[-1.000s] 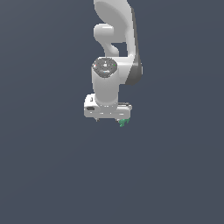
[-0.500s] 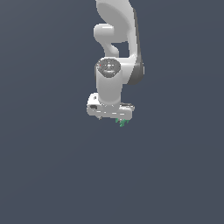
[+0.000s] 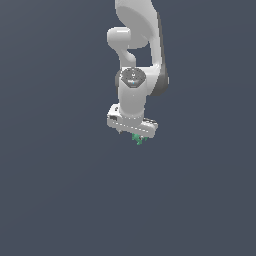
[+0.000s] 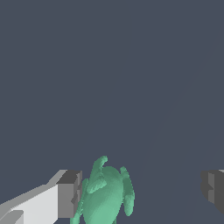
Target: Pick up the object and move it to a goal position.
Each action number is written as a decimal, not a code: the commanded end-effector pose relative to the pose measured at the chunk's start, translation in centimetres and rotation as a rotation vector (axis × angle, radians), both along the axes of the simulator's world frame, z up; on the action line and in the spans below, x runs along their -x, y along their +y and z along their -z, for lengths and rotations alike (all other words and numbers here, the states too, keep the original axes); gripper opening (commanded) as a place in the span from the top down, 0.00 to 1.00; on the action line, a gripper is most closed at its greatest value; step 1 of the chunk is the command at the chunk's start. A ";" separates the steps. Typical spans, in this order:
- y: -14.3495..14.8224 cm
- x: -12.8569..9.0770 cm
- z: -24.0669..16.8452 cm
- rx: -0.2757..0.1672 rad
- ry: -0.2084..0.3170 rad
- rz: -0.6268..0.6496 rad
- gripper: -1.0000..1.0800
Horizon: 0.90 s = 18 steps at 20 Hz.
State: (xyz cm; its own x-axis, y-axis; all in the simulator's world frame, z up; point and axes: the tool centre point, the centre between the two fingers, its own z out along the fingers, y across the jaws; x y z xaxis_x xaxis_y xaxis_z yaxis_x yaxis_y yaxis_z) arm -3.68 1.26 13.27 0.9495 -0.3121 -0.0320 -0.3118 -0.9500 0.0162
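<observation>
The white arm (image 3: 137,60) hangs down over a plain dark grey-blue counter (image 3: 55,190), with the tool (image 3: 136,136) at its lower end. The small bright green object (image 3: 138,139) sits directly under the tool's body, towards the end of that body that lies on the exterior view's right.

In the wrist view the tool (image 4: 140,192) stands open: its two grey fingertips (image 4: 70,194) are far apart, with a wide stretch of bare counter between the object and the far fingertip. The object (image 4: 107,194) is a knobbly, rounded green lump with small stubs sticking out of its sides. It lies just beside the nearer fingertip, against its inner face or very nearly so; the view is too close and cut off at the edge to tell whether they actually touch. The other fingertip is well apart from the object.

Whether the object rests on the counter or is clear of it cannot be told from either view.
</observation>
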 end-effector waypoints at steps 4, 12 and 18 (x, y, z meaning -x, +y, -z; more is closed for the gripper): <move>1.4 1.3 0.8 0.003 -0.009 0.125 0.04; 3.2 3.4 1.9 0.005 -0.021 0.306 0.04; 4.3 4.8 2.6 0.005 -0.029 0.426 0.04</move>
State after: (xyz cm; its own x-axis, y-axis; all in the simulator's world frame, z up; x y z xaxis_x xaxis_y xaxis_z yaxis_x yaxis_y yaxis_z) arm -8.12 5.36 10.87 0.7561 -0.6544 -0.0065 -0.6544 -0.7562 0.0074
